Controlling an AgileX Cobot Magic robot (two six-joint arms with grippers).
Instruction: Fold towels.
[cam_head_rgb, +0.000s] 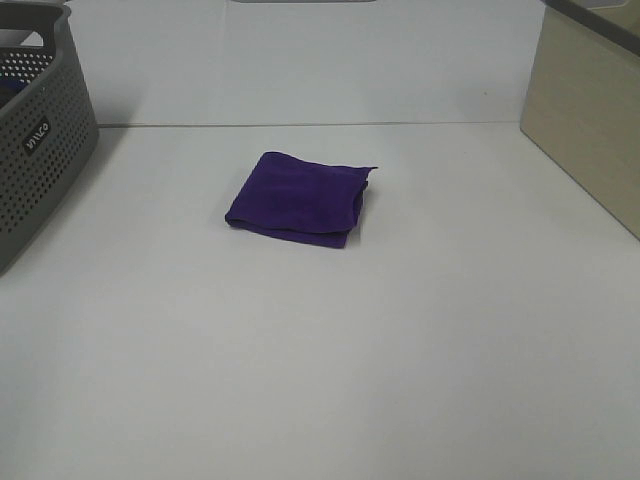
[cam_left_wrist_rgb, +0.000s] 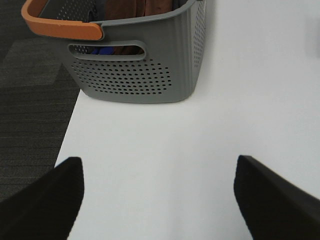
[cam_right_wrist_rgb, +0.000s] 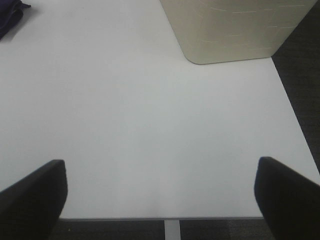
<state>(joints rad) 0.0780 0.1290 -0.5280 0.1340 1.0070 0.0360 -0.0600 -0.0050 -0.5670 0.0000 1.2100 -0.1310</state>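
The deep purple soft cloth towel lies folded into a compact square out in the middle of the white bench, nothing touching it. Off to the left sits the grey perforated plastic basket with its orange handle; reddish-brown cloth and a glimpse of blue fabric show inside. At the right, a beige box. The left tool is spread wide, empty; the right tool likewise, gripping nothing.
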